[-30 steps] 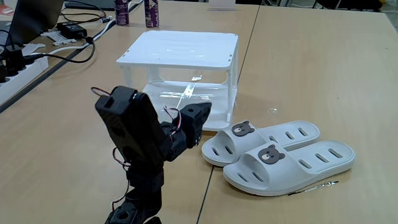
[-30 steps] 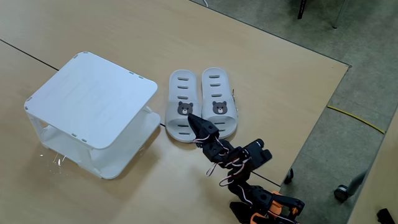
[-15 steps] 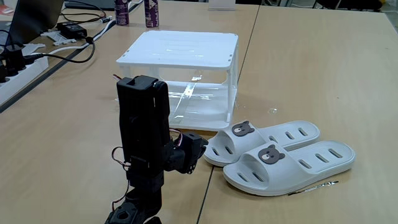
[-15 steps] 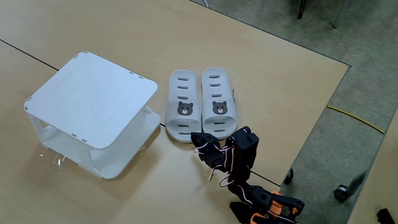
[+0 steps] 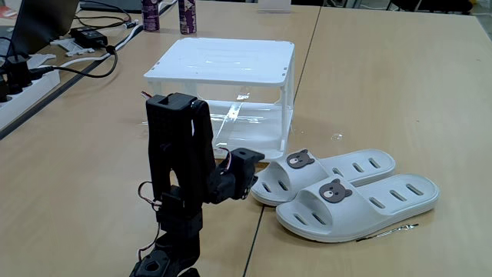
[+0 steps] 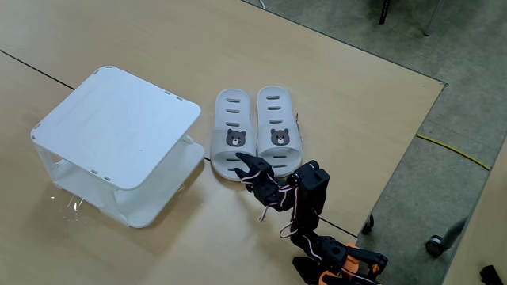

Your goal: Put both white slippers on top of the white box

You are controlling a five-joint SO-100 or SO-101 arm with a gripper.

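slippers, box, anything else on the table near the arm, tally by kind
white slippers: 2
white box: 1
thin metal stick beside the nearer slipper: 1
purple bottles at the far edge: 2
total: 6
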